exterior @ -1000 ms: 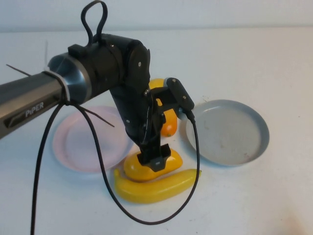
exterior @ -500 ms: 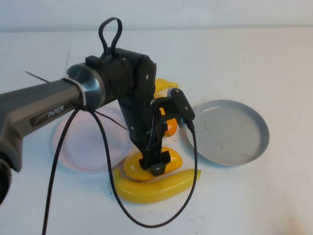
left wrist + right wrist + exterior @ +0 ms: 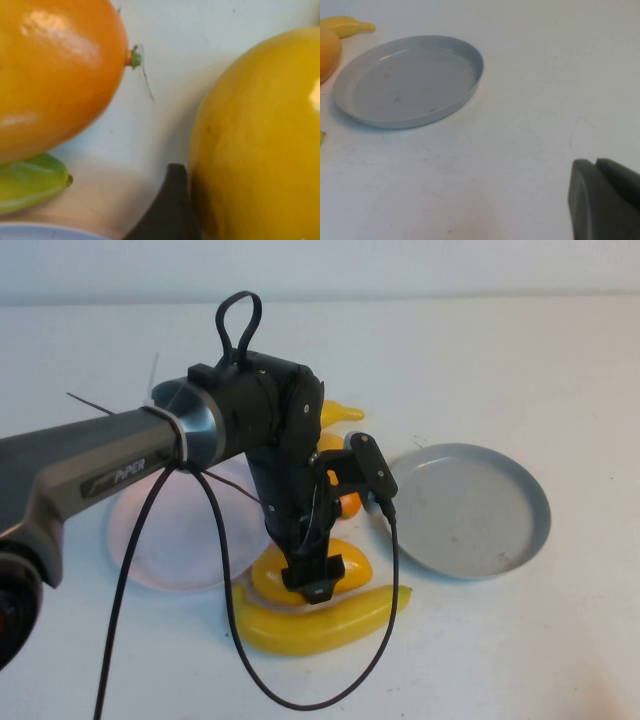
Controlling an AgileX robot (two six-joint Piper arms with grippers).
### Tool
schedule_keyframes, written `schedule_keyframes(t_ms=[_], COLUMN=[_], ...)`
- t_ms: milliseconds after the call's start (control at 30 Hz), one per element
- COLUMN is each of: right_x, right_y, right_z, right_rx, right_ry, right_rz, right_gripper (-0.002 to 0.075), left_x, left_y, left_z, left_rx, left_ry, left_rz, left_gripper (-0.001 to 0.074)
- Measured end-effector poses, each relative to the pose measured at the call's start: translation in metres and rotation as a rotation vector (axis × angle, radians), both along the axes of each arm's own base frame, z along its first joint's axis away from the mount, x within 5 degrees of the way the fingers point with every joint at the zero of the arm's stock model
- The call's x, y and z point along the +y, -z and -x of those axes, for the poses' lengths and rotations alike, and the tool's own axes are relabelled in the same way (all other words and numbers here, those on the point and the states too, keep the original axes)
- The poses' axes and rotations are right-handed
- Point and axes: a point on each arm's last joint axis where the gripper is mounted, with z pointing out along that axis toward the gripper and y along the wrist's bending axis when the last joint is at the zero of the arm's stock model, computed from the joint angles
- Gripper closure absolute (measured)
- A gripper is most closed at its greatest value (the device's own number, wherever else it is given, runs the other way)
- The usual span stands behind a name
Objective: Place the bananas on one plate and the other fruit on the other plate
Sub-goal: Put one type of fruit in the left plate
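Pressing down onto plump glossy yellow mango [image 3: 345, 558] beside long curved banana [image 3: 320, 622], left gripper [image 3: 313, 580], grip unclear; right gripper [image 3: 602, 200] off near grey-blue plate [image 3: 412, 117], fingers together.

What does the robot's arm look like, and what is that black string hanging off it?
The left arm is a dark grey tube marked "PiPER", with a silver ring and black joints. The string is a thin black cable looping down. The left gripper is black; the right gripper is dark grey.

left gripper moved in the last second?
Yes, barely: the left gripper sank slightly onto the yellow fruit, judged against the grey plate. Right gripper is parked.
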Motion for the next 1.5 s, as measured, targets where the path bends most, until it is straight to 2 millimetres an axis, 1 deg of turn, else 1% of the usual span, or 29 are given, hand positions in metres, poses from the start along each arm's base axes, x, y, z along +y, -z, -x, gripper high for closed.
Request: schedule_keyframes(t_ms=[133,300,367,433,500,567,633,700,733,833,1000,1133,1200,1333,1500], right_x=[0.000,0.000,0.000,0.000,0.000,0.000,0.000,0.000,0.000,0.000,0.000,0.000,0.000,0.000,0.000], right_y=[0.000,0.000,0.000,0.000,0.000,0.000,0.000,0.000,0.000,0.000,0.000,0.000,0.000,0.000,0.000], right_z=[0.000,0.000,0.000,0.000,0.000,0.000,0.000,0.000,0.000,0.000,0.000,0.000,0.000,0.000,0.000], right_rx=[0.000,0.000,0.000,0.000,0.000,0.000,0.000,0.000,0.000,0.000,0.000,0.000,0.000,0.000,0.000], right_ry=[0.000,0.000,0.000,0.000,0.000,0.000,0.000,0.000,0.000,0.000,0.000,0.000,0.000,0.000,0.000], right_rz=[0.000,0.000,0.000,0.000,0.000,0.000,-0.001,-0.003,-0.003,-0.003,-0.003,-0.003,-0.003,-0.003,-0.003], right_gripper=[0.0741,0.0741,0.0741,0.0741,0.0741,0.0741,0.0741,0.0741,0.0741,0.0741,0.0741,0.0741,0.0741,0.0741,0.0741], left_x=[0.001,0.001,0.001,-0.001,-0.004,-0.006,-0.004,0.006,0.014,0.044,0.092,0.117,0.126,0.134,0.134], left_y=[0.000,0.000,-0.005,-0.013,-0.027,-0.041,-0.057,-0.068,-0.070,-0.070,-0.063,-0.049,-0.039,-0.025,-0.023], left_z=[0.000,0.000,0.000,-0.001,-0.004,-0.010,-0.019,-0.028,-0.034,-0.051,-0.073,-0.076,-0.075,-0.070,-0.069], left_rx=[-0.005,0.001,0.012,0.027,0.030,0.006,-0.058,-0.107,-0.126,-0.126,-0.087,-0.046,-0.018,0.024,0.031], left_ry=[0.005,-0.016,-0.035,-0.083,-0.160,-0.240,-0.332,-0.440,-0.488,-0.606,-0.759,-0.817,-0.835,-0.842,-0.840], left_rz=[-0.007,-0.012,-0.017,-0.013,0.005,0.029,0.038,0.034,0.025,0.015,0.017,-0.022,-0.045,-0.082,-0.085], left_gripper=[0.0217,0.0218,0.0218,0.0218,0.0218,0.0218,0.0218,0.0218,0.0218,0.0218,0.0218,0.0218,0.0218,0.0218,0.0214])
